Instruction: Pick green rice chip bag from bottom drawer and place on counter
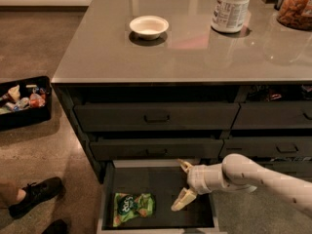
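The green rice chip bag (132, 207) lies flat at the front left of the pulled-out bottom drawer (161, 184). My gripper (181, 185) hangs over the right half of the drawer, open and empty, its cream fingers (183, 199) spread wide. It is to the right of the bag and apart from it. The white arm comes in from the right. The grey counter (190, 48) tops the drawer cabinet above.
A white bowl (148, 27), a white jar (231, 7) and a container of snacks (296, 6) stand on the counter. A black bin of packets (22, 101) sits on the floor at left. A person's black shoe (36, 194) is at lower left.
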You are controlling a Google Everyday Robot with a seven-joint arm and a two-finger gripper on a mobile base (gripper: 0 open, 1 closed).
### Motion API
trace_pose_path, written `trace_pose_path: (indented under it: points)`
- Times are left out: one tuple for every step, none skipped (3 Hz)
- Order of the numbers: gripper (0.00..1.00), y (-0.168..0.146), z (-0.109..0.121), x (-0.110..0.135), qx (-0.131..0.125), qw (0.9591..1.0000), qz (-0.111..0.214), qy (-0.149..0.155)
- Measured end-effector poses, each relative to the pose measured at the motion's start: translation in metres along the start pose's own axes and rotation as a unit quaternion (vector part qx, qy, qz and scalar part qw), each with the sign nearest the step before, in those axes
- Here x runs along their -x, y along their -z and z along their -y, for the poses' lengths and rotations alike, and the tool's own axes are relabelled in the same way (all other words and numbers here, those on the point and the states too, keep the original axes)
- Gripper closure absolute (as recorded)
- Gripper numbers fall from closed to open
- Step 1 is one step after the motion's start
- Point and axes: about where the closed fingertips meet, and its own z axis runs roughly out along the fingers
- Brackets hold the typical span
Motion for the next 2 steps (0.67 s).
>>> trace_pose_path:
  points:
    - [0.0, -0.057, -0.002, -0.037, -0.001, 0.9999, 0.012, 0.0]
    - [0.0, -0.123, -0.007, -0.074, 0.013, 0.9995, 0.027, 0.012]
